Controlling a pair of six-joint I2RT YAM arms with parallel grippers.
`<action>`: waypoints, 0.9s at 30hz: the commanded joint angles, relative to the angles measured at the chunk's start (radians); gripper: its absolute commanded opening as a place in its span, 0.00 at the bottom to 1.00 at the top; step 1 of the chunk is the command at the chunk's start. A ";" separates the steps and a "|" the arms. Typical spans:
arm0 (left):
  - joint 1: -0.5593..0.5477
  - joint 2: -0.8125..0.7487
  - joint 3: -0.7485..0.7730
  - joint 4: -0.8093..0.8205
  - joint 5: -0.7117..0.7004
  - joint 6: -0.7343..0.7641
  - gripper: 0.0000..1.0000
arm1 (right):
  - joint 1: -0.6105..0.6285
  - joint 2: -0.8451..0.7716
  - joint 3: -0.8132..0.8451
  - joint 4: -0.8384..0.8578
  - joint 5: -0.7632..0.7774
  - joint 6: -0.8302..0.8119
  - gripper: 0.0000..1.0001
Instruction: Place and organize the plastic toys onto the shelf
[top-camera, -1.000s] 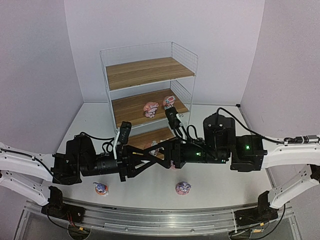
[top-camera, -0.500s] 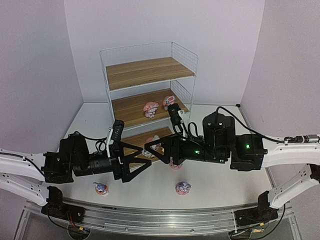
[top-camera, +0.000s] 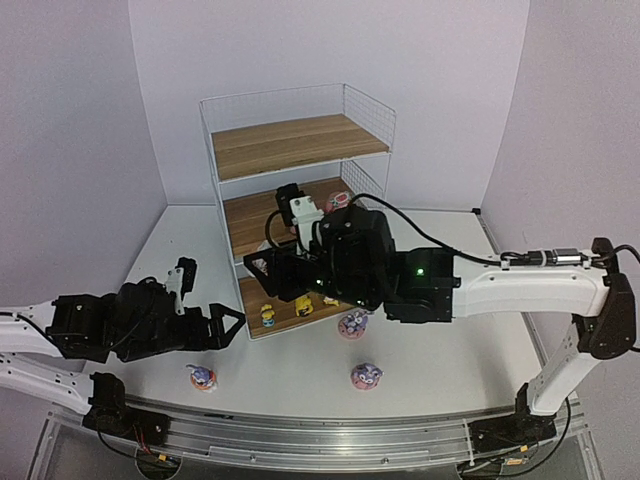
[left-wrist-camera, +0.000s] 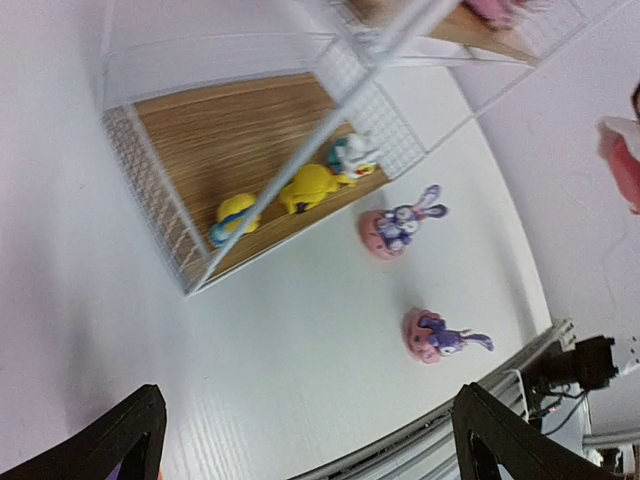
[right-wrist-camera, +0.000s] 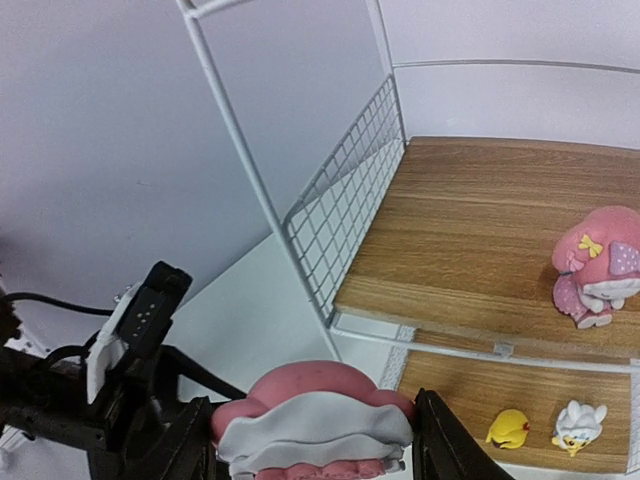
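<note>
At frame centre, before shelf (top-camera: 300, 145) middle tier: right gripper (right-wrist-camera: 312, 447) half-closed on pink-and-white hatted figure (right-wrist-camera: 310, 395). Lower left: left gripper (top-camera: 228, 325) wide open, empty. Three small toys (left-wrist-camera: 310, 187) on bottom board, bunnies (top-camera: 366, 376) on table (top-camera: 450, 360).

From above, my right gripper (right-wrist-camera: 318, 445) hides part of the figure (right-wrist-camera: 312, 405) clamped in it. My right wrist view cuts that figure at the bottom edge, so its face is out of sight. The arm also covers much of the middle board of the shelf (top-camera: 300, 145) and part of one bunny (top-camera: 352, 323). The toys (top-camera: 268, 316) on the bottom board are small but can be told apart from above. In my left wrist view only my left fingertips (left-wrist-camera: 130, 435) show, at the bottom edge. A pink thing (left-wrist-camera: 625, 165) at that view's right edge is cut off, and I cannot tell what it is.
</note>
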 joint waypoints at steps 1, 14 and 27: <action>-0.002 0.059 0.083 -0.221 -0.110 -0.206 0.99 | 0.000 0.072 0.121 0.019 0.153 -0.093 0.20; -0.002 0.018 0.082 -0.249 -0.139 -0.227 1.00 | -0.001 0.215 0.266 0.017 0.333 -0.180 0.20; -0.002 -0.026 0.050 -0.215 -0.131 -0.226 1.00 | -0.042 0.256 0.313 0.014 0.312 -0.178 0.20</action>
